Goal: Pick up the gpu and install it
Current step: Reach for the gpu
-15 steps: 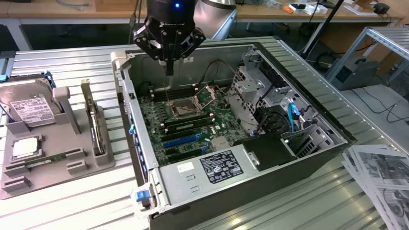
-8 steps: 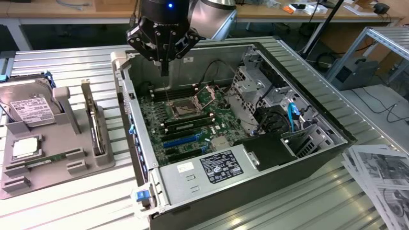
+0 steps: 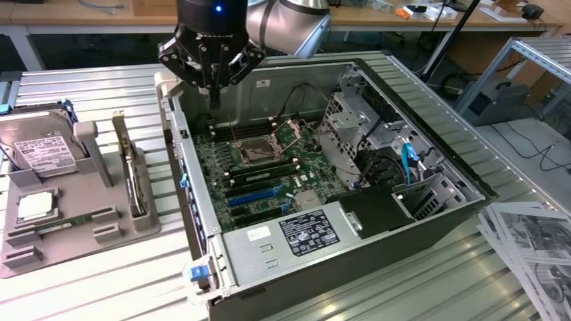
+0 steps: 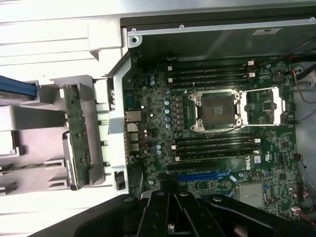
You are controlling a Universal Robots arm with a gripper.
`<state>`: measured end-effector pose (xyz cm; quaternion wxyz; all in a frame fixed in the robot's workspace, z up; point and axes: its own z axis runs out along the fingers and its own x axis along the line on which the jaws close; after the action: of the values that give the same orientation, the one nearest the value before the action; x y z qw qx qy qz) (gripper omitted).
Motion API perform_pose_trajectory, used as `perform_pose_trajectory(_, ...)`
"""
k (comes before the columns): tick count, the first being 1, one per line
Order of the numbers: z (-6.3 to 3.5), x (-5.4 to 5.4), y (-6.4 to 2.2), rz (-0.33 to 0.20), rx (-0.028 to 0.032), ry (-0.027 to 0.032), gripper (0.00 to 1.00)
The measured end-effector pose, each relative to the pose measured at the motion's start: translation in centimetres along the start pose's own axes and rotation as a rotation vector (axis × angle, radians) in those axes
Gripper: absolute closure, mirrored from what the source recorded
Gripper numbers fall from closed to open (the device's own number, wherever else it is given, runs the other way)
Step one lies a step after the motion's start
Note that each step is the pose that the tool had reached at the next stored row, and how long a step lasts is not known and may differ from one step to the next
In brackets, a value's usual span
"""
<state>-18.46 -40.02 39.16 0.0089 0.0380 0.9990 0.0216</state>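
I looked through the exterior view and saw my hand (image 3: 214,100) hanging over the open computer case (image 3: 357,227). It was above the far corner of the case, on the exterior view's left side. Its two fingers were pressed tight together and pointed straight down. The hand held nothing and touched nothing.

The gpu (image 3: 131,175) was not in the case. It stood on its thin edge in a slot of a gray holder (image 3: 89,231). The holder sat on the metal table (image 3: 89,87) just beside the case, on the exterior view's left. The hand was up high and apart from the card.

The holder had other things in it too. A hard drive (image 3: 40,150) with a white label leaned at its far end. A small silver square chip (image 3: 36,204) lay flat closer to me, and a little green stick (image 3: 53,229) lay near it.

Inside the case I saw the big green board (image 3: 267,175) lying flat. It had a square socket (image 3: 259,152) in the middle, with long black slots on both sides of it. A blue slot (image 3: 254,196) was a bit nearer to me. Some printed papers (image 3: 535,254) lay on the table on the exterior view's right.

In the wrist view I looked down past the shut dark fingers (image 4: 158,212) at the green board. From there the gpu looked like a thin strip in the gray holder, outside the case wall.
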Motion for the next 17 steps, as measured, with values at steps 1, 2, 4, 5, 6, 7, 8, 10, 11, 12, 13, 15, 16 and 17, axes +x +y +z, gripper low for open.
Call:
perform_pose_trajectory(1,0.02,0.3,-0.02,0.0,0.0002,0.0028,0.89)
perform_pose_trajectory(2,0.02,0.5,-0.04,0.0,0.0003,0.0043,0.89)
perform_pose_trajectory(4,0.04,0.9,-0.07,0.0,0.0007,0.0087,0.89)
perform_pose_trajectory(5,0.05,1.1,-0.09,0.0,0.0008,0.0113,0.89)
perform_pose_trajectory(6,0.07,1.4,-0.11,0.001,0.001,0.0139,0.89)
perform_pose_trajectory(7,0.07,1.6,-0.12,0.001,0.0012,0.016,0.89)
perform_pose_trajectory(8,0.08,1.8,-0.14,0.001,0.0014,0.0184,0.89)
perform_pose_trajectory(10,0.12,2.5,-0.2,0.001,0.002,0.0266,0.89)
perform_pose_trajectory(11,0.13,2.7,-0.21,0.001,0.0022,0.029,0.89)
perform_pose_trajectory(12,0.13,2.9,-0.23,0.001,0.0024,0.0312,0.89)
perform_pose_trajectory(13,0.15,3.3,-0.26,0.001,0.0027,0.0351,0.89)
perform_pose_trajectory(15,0.16,3.7,-0.3,0.002,0.0031,0.0399,0.89)
perform_pose_trajectory(16,0.18,4.1,-0.32,0.002,0.0033,0.0429,0.89)
perform_pose_trajectory(17,0.19,4.3,-0.34,0.002,0.0034,0.0448,0.89)
